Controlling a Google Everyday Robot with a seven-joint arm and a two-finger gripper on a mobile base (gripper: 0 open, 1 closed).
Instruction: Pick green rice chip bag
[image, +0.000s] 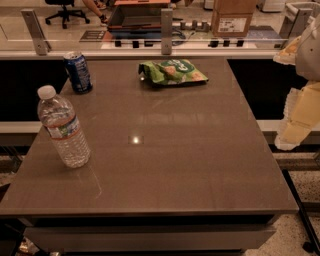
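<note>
The green rice chip bag (173, 71) lies flat at the far middle of the brown table (165, 165), crinkled, with white lettering and an orange chip picture. My gripper (298, 107) hangs at the right edge of the view, beyond the table's right side and well to the right of the bag. It is apart from the bag and holds nothing that I can see.
A blue soda can (78, 72) stands at the far left corner. A clear water bottle (63, 128) stands near the left edge. A glass rail with metal posts (166, 31) runs behind the table. A cardboard box (233, 18) sits beyond it.
</note>
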